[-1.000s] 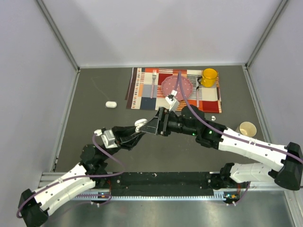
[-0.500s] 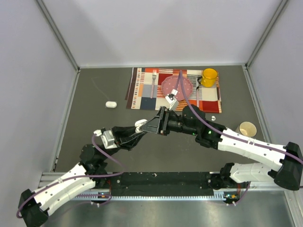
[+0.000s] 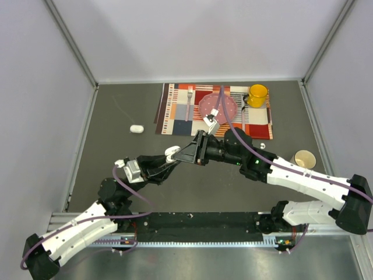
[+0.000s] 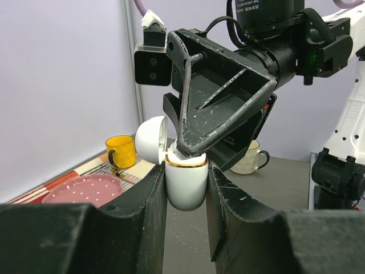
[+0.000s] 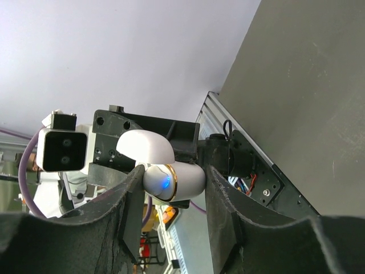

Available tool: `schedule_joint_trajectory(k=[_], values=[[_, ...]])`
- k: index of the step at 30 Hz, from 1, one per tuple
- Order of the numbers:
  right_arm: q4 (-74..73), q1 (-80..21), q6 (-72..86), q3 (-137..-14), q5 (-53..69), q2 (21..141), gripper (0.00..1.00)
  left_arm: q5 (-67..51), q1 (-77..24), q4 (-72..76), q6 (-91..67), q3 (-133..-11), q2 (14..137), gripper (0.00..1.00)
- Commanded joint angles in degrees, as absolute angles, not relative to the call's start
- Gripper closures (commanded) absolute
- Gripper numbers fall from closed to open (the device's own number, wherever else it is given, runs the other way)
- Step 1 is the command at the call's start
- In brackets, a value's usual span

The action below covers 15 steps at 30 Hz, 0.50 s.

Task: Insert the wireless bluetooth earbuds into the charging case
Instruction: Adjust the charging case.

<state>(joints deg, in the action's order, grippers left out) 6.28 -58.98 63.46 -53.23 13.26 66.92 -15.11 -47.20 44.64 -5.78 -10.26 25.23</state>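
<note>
Left gripper (image 4: 186,170): matte black fingers, gritty surface, clamped on both flanks of the charging case (image 4: 185,188). The case is a glossy white egg with a thin gold rim, held upright above the table. Its domed lid (image 4: 150,140) is flipped back.

Right gripper (image 4: 188,149): scuffed black triangular frames, tips narrowed right at the case's open mouth. They pinch the case too.

Grey matte table (image 3: 128,105): one tiny white earbud (image 3: 262,144) lies just off the placemat's near right corner. Smooth white pebble (image 3: 136,128) lies well left.

Patterned woven placemat (image 3: 175,111): steel fork (image 3: 189,100), speckled pink plate (image 3: 233,106), yellow mug (image 3: 257,94).
</note>
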Motion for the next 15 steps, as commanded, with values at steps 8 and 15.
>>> schedule_joint_trajectory(k=[8, 15], values=[[3.26, -58.89, 56.87, -57.21, 13.27, 67.76, 0.70, -15.12, -47.37, 44.56, -6.33, -11.60, 25.31, 1.00], [0.53, -58.89, 54.06, -58.88, 12.92, 68.38, 0.71, -15.12, -47.37, 44.21, -6.33, -11.86, 26.28, 1.00]])
